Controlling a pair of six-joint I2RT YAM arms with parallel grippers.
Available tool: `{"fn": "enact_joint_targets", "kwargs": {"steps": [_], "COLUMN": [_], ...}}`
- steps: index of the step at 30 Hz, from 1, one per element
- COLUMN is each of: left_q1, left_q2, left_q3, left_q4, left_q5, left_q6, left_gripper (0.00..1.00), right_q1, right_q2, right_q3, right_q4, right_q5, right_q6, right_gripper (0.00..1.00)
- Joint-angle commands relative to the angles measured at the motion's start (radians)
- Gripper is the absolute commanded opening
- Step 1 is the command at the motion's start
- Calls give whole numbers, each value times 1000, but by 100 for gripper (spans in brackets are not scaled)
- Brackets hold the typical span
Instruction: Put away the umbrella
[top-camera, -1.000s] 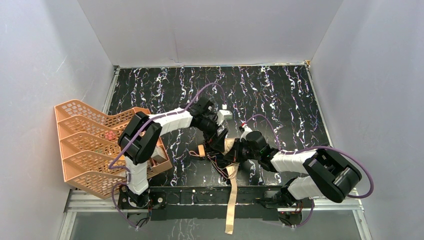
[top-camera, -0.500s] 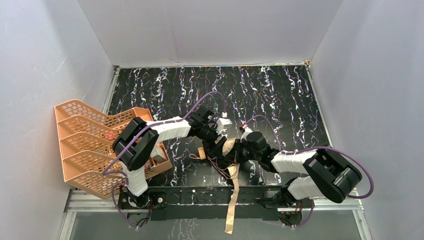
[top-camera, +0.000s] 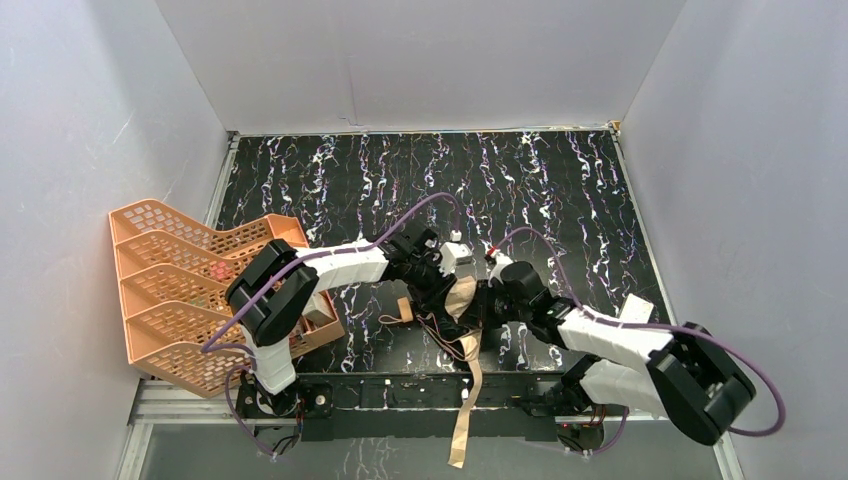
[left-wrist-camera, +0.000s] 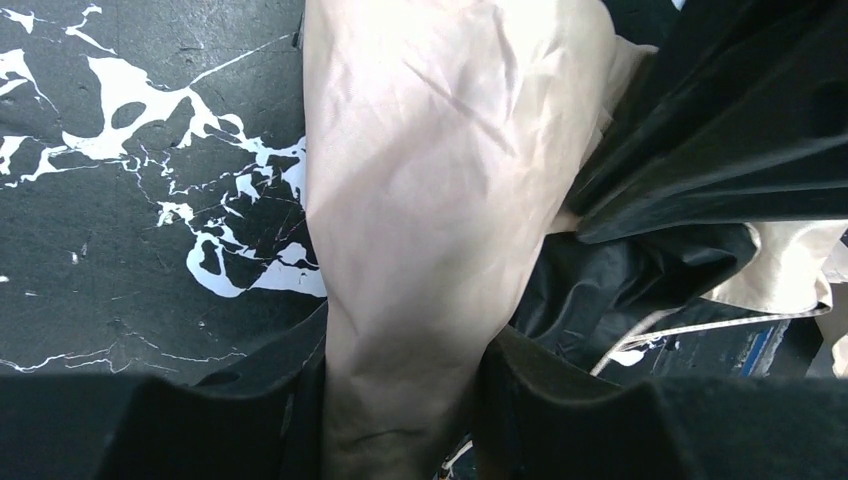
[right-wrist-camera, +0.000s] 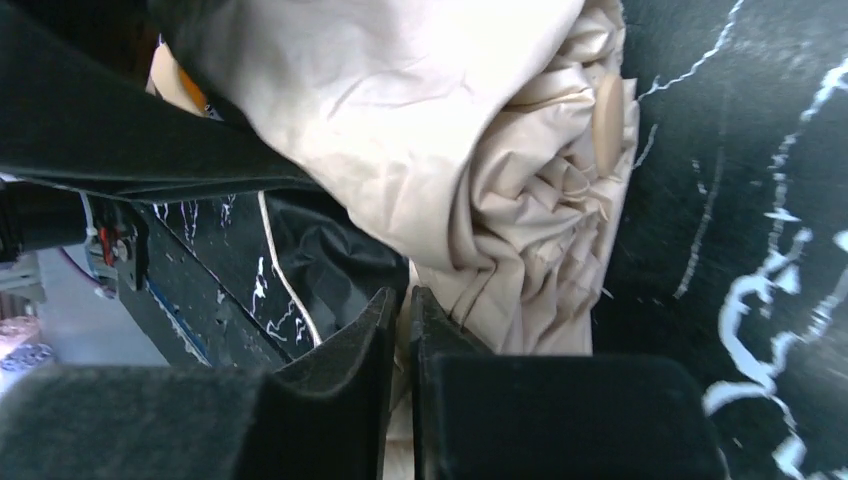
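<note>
**Item 1, the umbrella** (top-camera: 461, 298): folded, crumpled bundle, tan outside and black inside. It lies on the black marbled table (top-camera: 560, 200) just in from the middle of the near edge. Its tan strap (top-camera: 468, 395) trails over that edge and hangs below it. The small tan handle (top-camera: 404, 307) points toward the left edge. In the right wrist view, a round tan button (right-wrist-camera: 607, 125) sits on the pleated fabric. Against 1 second ago the bundle sits slightly further right; the strap hangs as before.

**Item 2, left gripper** (top-camera: 438, 288): on the left side of the bundle. In its wrist view the 2 fingers (left-wrist-camera: 250, 420) press either side of a thick fold of tan canopy that fills the gap. 1 second ago it stood further toward the far edge, off the fabric.

**Item 3, right gripper** (top-camera: 487, 305): on the right side of the bundle. Its fingers (right-wrist-camera: 330, 370) are almost together, with only a thin sliver of tan fabric in the slit. Its elbow has swung toward the near right corner since 1 second ago.

**Item 4, orange mesh tray rack** (top-camera: 170, 290): at the left edge, unmoved, well apart from the umbrella.
</note>
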Motion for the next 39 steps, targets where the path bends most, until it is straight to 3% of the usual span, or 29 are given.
{"fn": "enact_joint_targets", "kwargs": {"steps": [1,6,9,15,18,22,26,30,35,39], "left_q1": [-4,-5,-5,-6,-6,-8,-7,-8,-8,-7], "left_q2": [36,34,9,-36,-39,-84,-129,-112,-104,-71], "left_q3": [-2,18,14,18,14,-59,-145,-159,-238,-209], "left_q4": [-120,-87,-45,59,96,219,348,375,554,520], "left_q5": [-208,-282,-335,-434,-392,-328,-314,-321,-347,-349], "left_q6": [39,73,90,136,169,237,290,345,369,420], "left_gripper": [0,0,0,0,0,0,0,0,0,0], "right_q1": [-37,-186,-289,-384,-391,-408,-459,-503,-516,-509], "right_q2": [-126,-200,-188,-94,-62,-11,80,168,322,385], "right_q3": [108,205,259,343,356,415,505,522,621,663], "right_q4": [-293,-470,-496,-377,-274,-266,-349,-305,-301,-241], "right_q5": [49,57,46,74,80,87,-94,-276,-529,-606], "right_q6": [-113,-196,-255,-351,-413,-484,-607,-730,-868,-905], "right_gripper": [23,42,46,55,62,65,72,78,93,98]}}
